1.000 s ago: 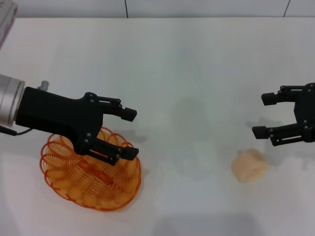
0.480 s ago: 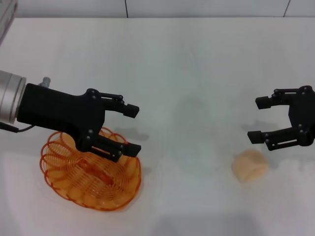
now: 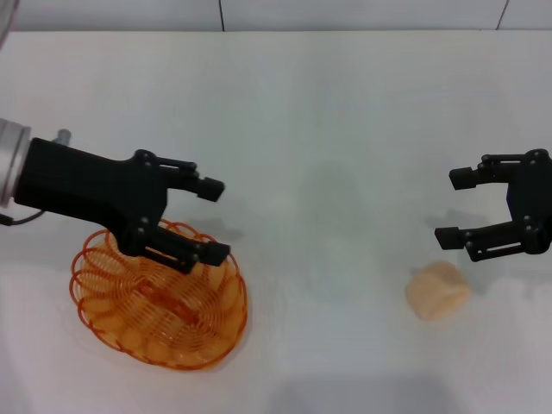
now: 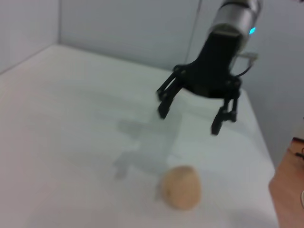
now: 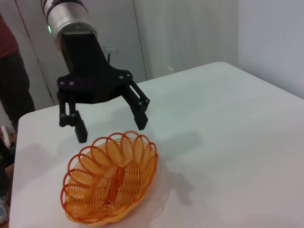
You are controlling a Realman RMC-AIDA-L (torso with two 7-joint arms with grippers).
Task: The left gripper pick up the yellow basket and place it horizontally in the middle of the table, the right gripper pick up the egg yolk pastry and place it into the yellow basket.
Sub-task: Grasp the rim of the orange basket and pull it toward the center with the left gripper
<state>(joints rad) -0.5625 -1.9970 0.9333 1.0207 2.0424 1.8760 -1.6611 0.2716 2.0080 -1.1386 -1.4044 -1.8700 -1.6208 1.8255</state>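
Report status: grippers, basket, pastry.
Left gripper open above yellow basket, not gripping. Right gripper open, above egg yolk pastry. Nothing between them.

1. The yellow basket (image 3: 159, 304) sits on the table (image 3: 328, 129) at its near left.
2. The left gripper (image 3: 212, 220) hangs above the basket's far edge.
3. The egg yolk pastry (image 3: 438, 291) lies on the table at the near right, well apart from the basket.
4. The right gripper (image 3: 455, 207) hovers just behind the pastry.
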